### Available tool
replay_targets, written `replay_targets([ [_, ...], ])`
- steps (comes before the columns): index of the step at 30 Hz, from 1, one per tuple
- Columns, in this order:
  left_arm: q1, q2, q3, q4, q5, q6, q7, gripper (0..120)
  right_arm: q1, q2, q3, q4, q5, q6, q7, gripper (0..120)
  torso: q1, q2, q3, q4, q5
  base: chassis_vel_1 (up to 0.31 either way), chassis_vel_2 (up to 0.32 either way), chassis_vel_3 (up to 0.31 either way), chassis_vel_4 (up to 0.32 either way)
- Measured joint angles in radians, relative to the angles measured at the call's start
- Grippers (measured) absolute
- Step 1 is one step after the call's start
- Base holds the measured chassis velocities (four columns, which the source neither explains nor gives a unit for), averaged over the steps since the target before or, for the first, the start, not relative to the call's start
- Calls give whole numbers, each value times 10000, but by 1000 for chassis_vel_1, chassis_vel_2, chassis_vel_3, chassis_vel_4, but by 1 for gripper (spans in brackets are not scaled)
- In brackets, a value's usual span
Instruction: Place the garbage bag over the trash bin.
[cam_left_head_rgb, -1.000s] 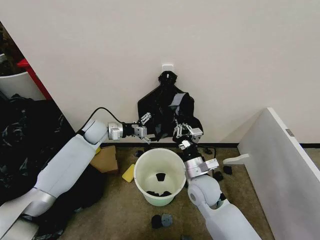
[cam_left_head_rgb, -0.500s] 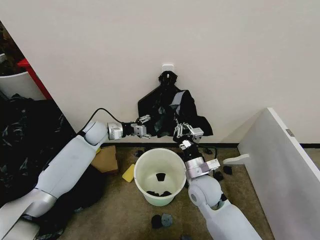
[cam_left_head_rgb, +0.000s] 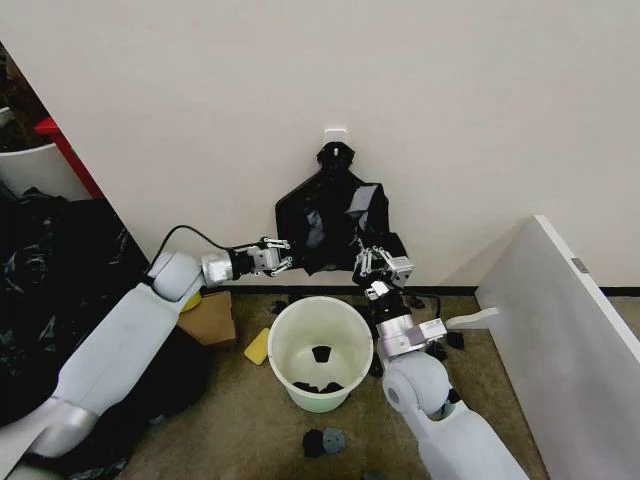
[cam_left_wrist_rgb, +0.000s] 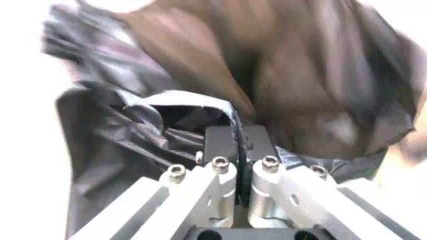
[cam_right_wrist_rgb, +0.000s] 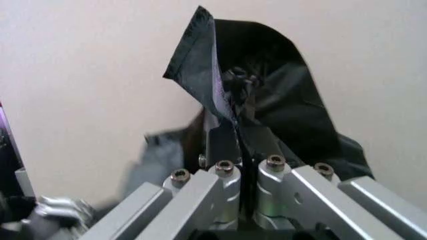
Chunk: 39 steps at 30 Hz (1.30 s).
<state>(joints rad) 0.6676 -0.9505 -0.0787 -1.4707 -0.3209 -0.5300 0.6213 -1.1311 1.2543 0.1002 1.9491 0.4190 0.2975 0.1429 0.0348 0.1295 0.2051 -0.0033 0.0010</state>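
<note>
Floor: brownish carpet (cam_left_head_rgb: 240, 425) with small dark scraps near the trash bin's base.
Trash bin (cam_left_head_rgb: 320, 352): upright on the carpet, mouth uncovered, dark bits lying in its bottom; it stands between the two arms, just in front of the wall.
Right end effector (cam_left_head_rgb: 376, 262): above the bin's far right rim, fingers pressed together, pinching a fold of the garbage bag (cam_right_wrist_rgb: 267, 107).
Left end effector (cam_left_head_rgb: 274, 256): above and left of the bin, fingers pressed together on an edge of the bag (cam_left_wrist_rgb: 220, 107).
Garbage bag (cam_left_head_rgb: 345, 230): held in the air between both end effectors, above and behind the bin, clear of its rim, hanging crinkled against the wall (cam_left_head_rgb: 400, 110).
</note>
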Motion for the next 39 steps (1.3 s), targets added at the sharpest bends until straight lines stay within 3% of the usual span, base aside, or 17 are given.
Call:
replay_targets([
  [1, 0, 0, 0, 0, 0, 0, 0, 0, 0, 0, 0, 0, 0, 0, 0, 0, 0, 0, 0, 0, 0, 0, 0, 0, 0],
  [7, 1618, -353, -118, -1749, -2603, 149, -2694, 0, -393, -1692, -320, 1315, 2012, -459, 871, 0, 0, 0, 0, 0, -8, 0, 0, 0, 0],
  [8, 1618, -353, -118, -1749, -2603, 149, -2694, 0, -393, -1692, -320, 1315, 2012, -459, 871, 0, 0, 0, 0, 0, -8, 0, 0, 0, 0],
  [11, 2052, -373, -186, -2856, -3458, 366, -3699, 0, -860, -2633, -201, 2446, 3219, -816, 1465, 0, 0, 0, -1, -3, 4, 0, 0, 0, 0],
  [15, 2479, 106, -392, -4030, -4367, 552, -4122, 0, -1702, -3815, 226, 3730, 4261, -1130, 1860, 0, -1, 1, -2, 0, 0, 0, 0, 0, 0],
  [23, 3807, 936, -544, -5595, -4615, 567, -4195, 0, -2685, -4984, 999, 4596, 3538, -1050, 1337, 0, -1, 1, -1, 1, -2, 0, 0, 0, 0],
  [30, 5128, 1447, -1084, -6927, -4692, 512, -4390, 0, -3538, -5495, 1411, 5555, 3202, -1006, 1477, 0, -1, 2, -1, 1, -4, 0, 0, 0, 0],
  [39, 5932, 1226, -1392, -6963, -4023, 439, -4634, 0, -3840, -5141, 1102, 5593, 2471, -1023, 1918, 0, -1, 1, 0, 1, -2, 0, 0, 0, 0],
])
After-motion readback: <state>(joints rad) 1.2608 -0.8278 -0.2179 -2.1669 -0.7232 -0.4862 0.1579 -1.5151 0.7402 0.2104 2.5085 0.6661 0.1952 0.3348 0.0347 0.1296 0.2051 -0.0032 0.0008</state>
